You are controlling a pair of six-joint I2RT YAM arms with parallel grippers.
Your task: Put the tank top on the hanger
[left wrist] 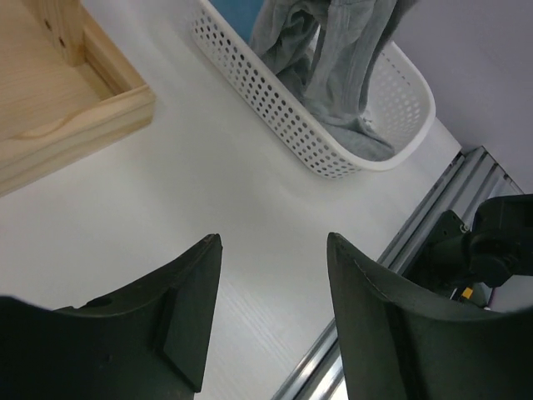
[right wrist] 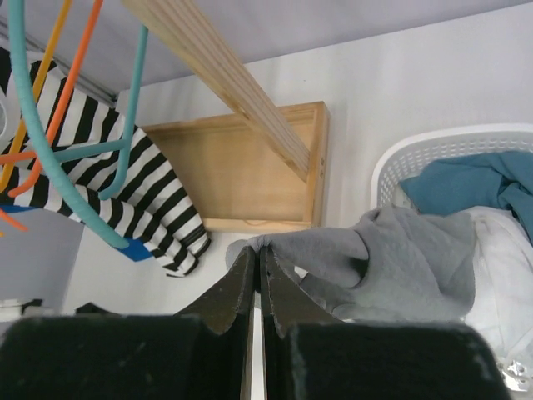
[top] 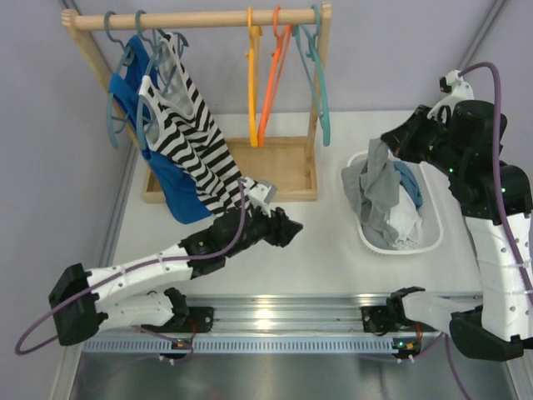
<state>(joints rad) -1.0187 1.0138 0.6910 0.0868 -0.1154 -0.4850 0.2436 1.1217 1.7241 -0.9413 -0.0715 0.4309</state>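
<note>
The grey tank top (top: pixel 381 190) hangs half out of the white basket (top: pixel 430 236) at the right. My right gripper (top: pixel 386 142) is shut on its upper edge and holds it up above the basket. In the right wrist view the fingertips (right wrist: pixel 259 250) pinch a fold of the grey tank top (right wrist: pixel 400 267). The yellow-orange hanger (top: pixel 252 79) hangs bare on the wooden rail, left of a red-orange one (top: pixel 271 83). My left gripper (top: pixel 293 227) is open and empty low over the table's middle, pointing toward the basket (left wrist: pixel 333 146) and tank top (left wrist: pixel 337 58).
The wooden rack's tray base (top: pixel 283 171) stands at the back. A striped top (top: pixel 196 142) and a blue top (top: pixel 171 187) hang at the rail's left on hangers. A teal hanger hangs at the rail's right end. The basket also holds a blue cloth (right wrist: pixel 487 179) and a white one (right wrist: pixel 500 275).
</note>
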